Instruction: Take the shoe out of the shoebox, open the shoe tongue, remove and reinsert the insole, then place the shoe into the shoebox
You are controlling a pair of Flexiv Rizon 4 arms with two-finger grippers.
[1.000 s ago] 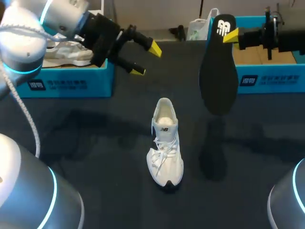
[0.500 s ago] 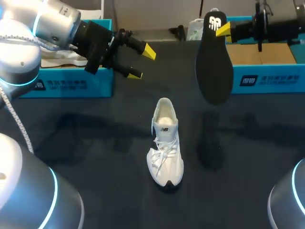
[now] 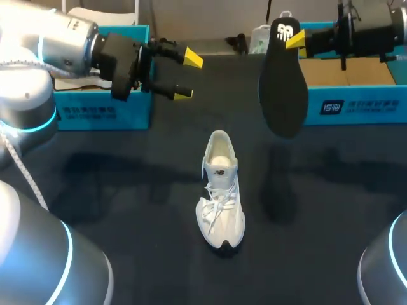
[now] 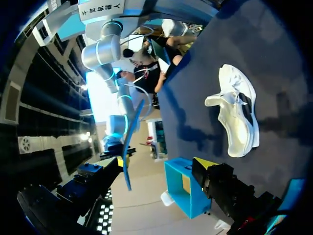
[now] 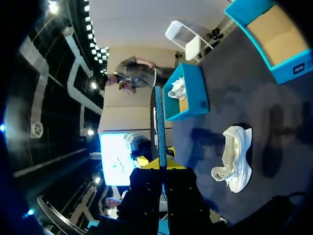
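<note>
1. Head view shows the shoe point(image 3: 220, 190) standing upright on the dark bench point(image 3: 114, 190), in the middle of the frame. Its toe points to the lower edge and its heel to the upper edge. It is outside both boxes, and its mouth looks wide open, I think so that the inside can be reached.
2. At the upper right of the frame, the right pincer point(image 3: 294, 39) is clenched on the heel end of the black insole point(image 3: 283, 82). The insole hangs down in the air, to the right of the shoe and well apart from it. I judge it is held by one end so that the free toe end can enter the shoe first.
3. Seen from the right wrist, the insole is edge-on between the two yellow tips, which press it from both sides. The shoe lies ahead on the bench.
4. At the upper left, the left pincer point(image 3: 189, 77) is released with nothing between its fingers. It hovers in front of the left shoebox point(image 3: 102, 113), well apart from the shoe. Probably it waits there to take the insole.
5. The insole is out, so reinserting it seems the step in hand. The right shoebox point(image 3: 356, 105) stands at the upper right, behind the insole.
</note>
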